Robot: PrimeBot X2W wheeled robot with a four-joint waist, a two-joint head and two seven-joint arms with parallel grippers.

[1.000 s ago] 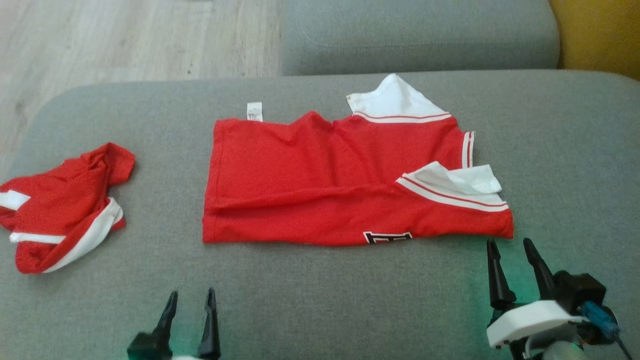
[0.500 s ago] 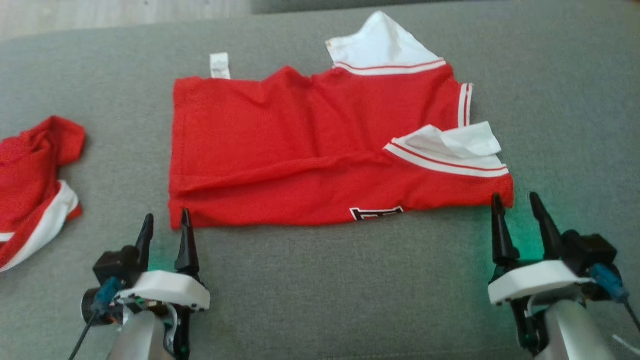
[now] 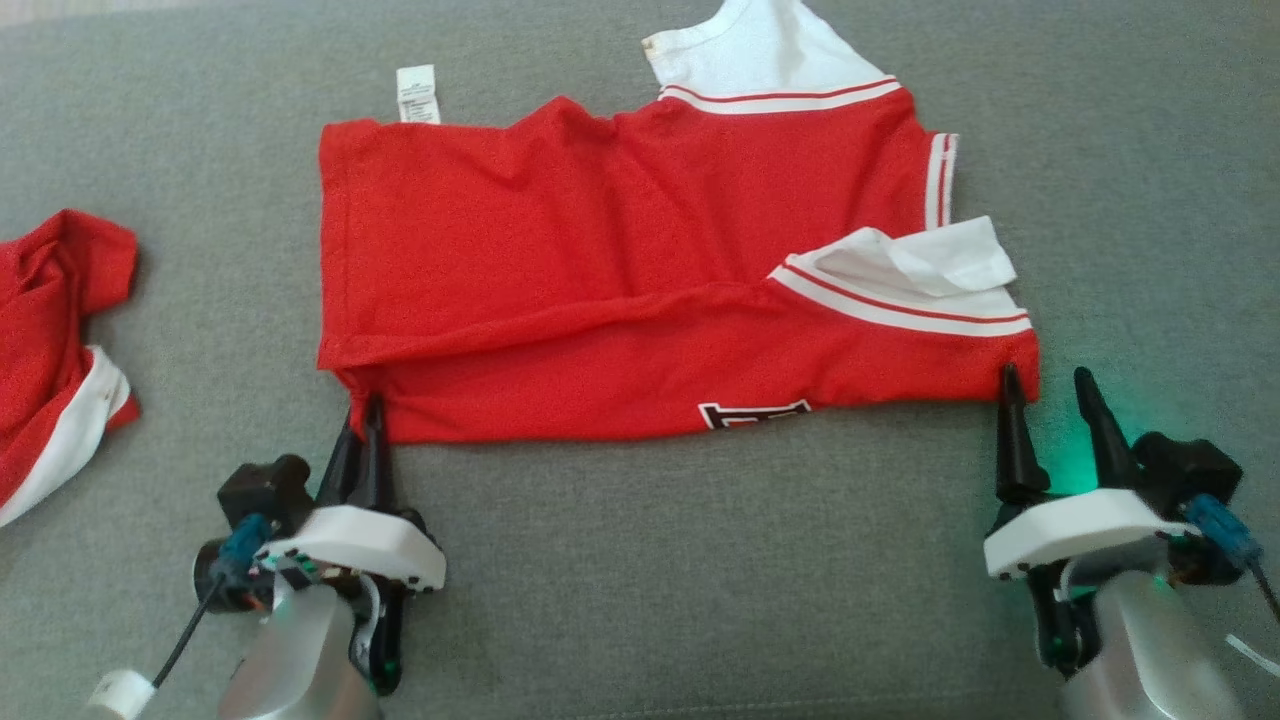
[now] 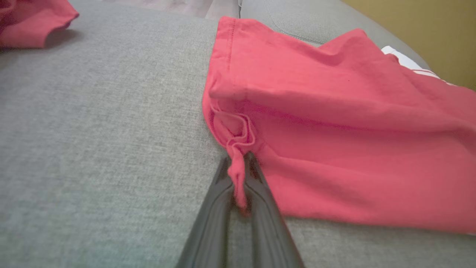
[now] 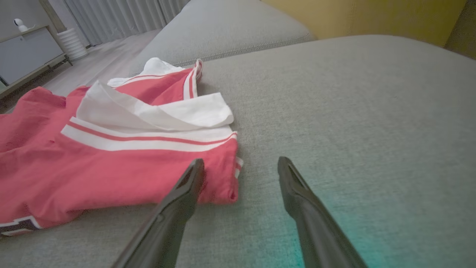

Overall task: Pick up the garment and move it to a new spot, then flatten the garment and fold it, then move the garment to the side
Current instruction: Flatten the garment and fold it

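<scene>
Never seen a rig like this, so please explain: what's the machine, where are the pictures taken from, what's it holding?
A two-armed wheeled robot. One picture looks down from its head; two look along each arm's jaws from the wrists. On a grey sofa cushion lies a folded red shirt with white sleeves; a second red-and-white garment lies crumpled at the left. The left jaws are shut on the shirt's near left corner. The right jaws stand open at its near right corner, gripping nothing.

Red garments: two, folded garment (image 3: 600, 280), crumpled garment (image 3: 50, 330). Hands: two, left hand (image 3: 364, 402), right hand (image 3: 1045, 372).
</scene>
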